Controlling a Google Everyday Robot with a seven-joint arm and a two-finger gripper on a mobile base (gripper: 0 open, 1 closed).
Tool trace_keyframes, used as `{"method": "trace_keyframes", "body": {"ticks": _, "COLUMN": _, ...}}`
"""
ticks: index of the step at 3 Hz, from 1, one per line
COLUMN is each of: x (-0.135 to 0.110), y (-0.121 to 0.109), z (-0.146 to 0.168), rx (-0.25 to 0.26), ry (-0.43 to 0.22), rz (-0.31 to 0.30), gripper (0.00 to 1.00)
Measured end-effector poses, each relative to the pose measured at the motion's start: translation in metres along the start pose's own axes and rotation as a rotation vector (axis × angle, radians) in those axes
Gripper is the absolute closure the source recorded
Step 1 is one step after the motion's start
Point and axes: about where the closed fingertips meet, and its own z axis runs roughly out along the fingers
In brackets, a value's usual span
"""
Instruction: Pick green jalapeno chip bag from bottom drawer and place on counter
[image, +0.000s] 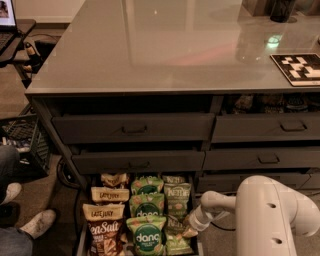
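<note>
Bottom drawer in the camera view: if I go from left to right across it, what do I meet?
Tan-and-brown Late July chip bags → bright green dang chip bags → dark olive-green Kettle jalapeno chip bags → the gripper, low at the right side of the dark grey bottom drawer → the white robot arm.

- The counter (150, 50) is coloured shiny grey, with pale light spots on it.
- The bottom drawer (80, 245) is coloured dark grey.
- A green jalapeno chip bag (177, 197) is coloured dark olive green, with pale letters.
- The dang bags (146, 235) are coloured brighter green, with a round teal badge.
- The gripper (189, 226), seen at the drawer's right side, is coloured white.
- A board (297, 68) is patterned in black and white squares.
</note>
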Motion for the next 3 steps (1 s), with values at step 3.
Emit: {"method": "trace_keyframes", "body": {"ticks": 3, "x": -0.011, "y": -0.002, "z": -0.017, "rx": 0.01, "ry": -0.038, "rz": 0.022, "gripper": 1.0}}
